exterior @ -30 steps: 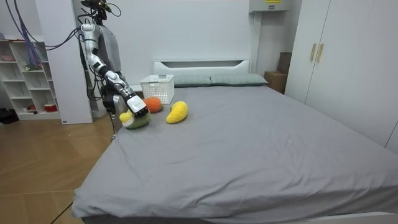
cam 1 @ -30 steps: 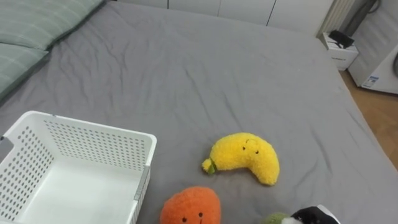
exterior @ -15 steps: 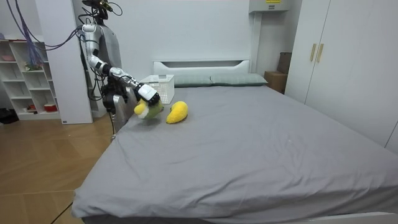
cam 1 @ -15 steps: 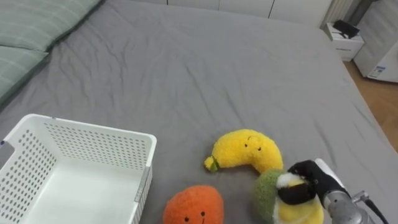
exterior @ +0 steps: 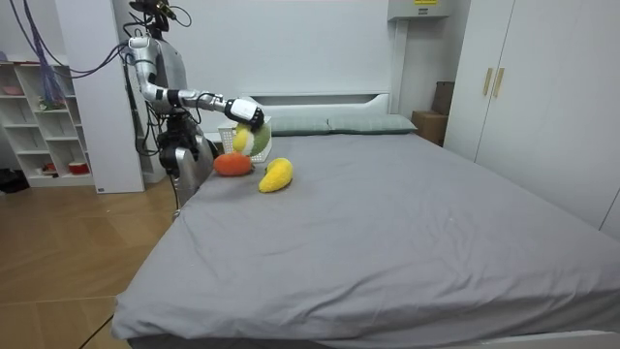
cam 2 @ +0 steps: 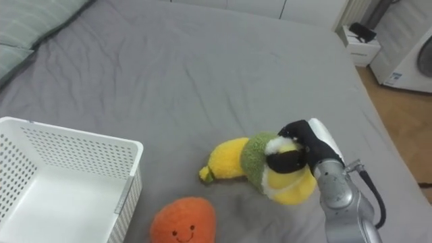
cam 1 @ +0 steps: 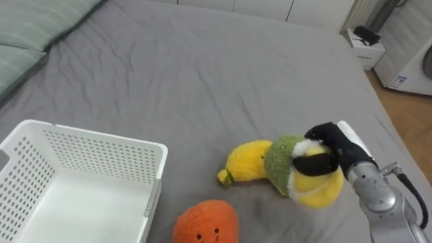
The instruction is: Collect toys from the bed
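My right hand (cam 1: 332, 150) (cam 2: 305, 146) (exterior: 247, 110) is shut on a green and yellow plush toy (cam 1: 297, 177) (cam 2: 273, 174) (exterior: 251, 142) and holds it in the air above the grey bed (cam 1: 202, 81). Just under and left of it lies a yellow banana plush (cam 1: 244, 161) (cam 2: 223, 158) (exterior: 275, 175). An orange round plush with a face (cam 1: 206, 223) (cam 2: 180, 221) (exterior: 232, 164) sits nearer me. The white perforated basket (cam 1: 74, 179) (cam 2: 61, 182) stands on the bed at lower left, nothing inside it.
Green striped pillows (cam 1: 30, 37) lie at the far left. Beyond the bed's right edge are wood floor, a small white nightstand (cam 1: 368, 50) and a white appliance (cam 1: 412, 64). In the room view I stand at the bedside near the headboard, a white shelf (exterior: 44, 126) behind me.
My right hand has risen from the bed's near edge with the green and yellow plush, carrying it up and leftward over the banana plush.
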Controlling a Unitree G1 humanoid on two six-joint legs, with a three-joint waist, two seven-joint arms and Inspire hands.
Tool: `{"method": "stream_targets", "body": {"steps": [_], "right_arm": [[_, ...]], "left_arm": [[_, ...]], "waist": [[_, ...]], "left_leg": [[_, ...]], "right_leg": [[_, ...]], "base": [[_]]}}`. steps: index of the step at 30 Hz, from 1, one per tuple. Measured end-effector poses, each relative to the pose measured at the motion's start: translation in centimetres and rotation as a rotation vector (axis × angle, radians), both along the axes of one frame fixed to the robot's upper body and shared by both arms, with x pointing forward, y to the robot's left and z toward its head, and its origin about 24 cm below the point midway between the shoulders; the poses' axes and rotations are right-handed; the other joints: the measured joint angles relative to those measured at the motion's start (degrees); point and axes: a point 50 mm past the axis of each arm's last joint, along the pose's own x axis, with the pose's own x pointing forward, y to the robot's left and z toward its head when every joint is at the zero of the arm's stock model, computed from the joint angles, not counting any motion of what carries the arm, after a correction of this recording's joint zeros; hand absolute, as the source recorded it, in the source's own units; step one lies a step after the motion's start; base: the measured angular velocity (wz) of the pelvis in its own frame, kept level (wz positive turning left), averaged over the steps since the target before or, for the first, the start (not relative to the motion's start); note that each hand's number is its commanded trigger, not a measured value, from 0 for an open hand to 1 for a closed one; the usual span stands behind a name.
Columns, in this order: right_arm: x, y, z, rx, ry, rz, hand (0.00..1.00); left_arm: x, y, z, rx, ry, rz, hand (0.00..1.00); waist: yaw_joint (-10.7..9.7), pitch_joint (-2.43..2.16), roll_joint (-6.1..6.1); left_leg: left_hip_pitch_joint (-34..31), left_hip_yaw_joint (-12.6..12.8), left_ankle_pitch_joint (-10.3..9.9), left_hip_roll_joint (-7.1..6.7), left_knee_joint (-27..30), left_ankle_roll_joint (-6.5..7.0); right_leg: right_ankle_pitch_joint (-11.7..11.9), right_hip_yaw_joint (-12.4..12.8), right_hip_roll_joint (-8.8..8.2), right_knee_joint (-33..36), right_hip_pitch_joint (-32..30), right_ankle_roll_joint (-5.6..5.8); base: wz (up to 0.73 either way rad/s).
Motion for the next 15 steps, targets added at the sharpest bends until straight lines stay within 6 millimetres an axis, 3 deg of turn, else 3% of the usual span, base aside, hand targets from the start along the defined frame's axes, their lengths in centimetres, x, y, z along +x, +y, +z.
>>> {"method": "stream_targets", "body": {"steps": [9, 15], "right_arm": [[2.3, 1.6, 3.0, -0.001, -0.097, 0.077, 1.0], [3.4, 3.5, 3.9, 0.0, -0.117, 0.157, 1.0]], "left_arm": [[1.1, -0.5, -0.1, -0.011, -0.018, -0.043, 0.0], [2.4, -0.9, -0.1, -0.027, -0.043, -0.069, 0.0]], "waist": [[1.3, 0.41, 0.65], [4.1, 0.45, 0.29]], "left_leg": [[-0.7, -0.4, 0.0, 0.02, -0.2, -0.01], [-1.0, -0.9, 0.0, -0.04, -0.2, -0.02]], "right_leg": [[0.0, -0.6, -0.03, 0.1, -0.5, -0.01], [0.0, -0.9, -0.03, 0.1, -0.5, -0.01]], "base": [[0.02], [0.01]]}}
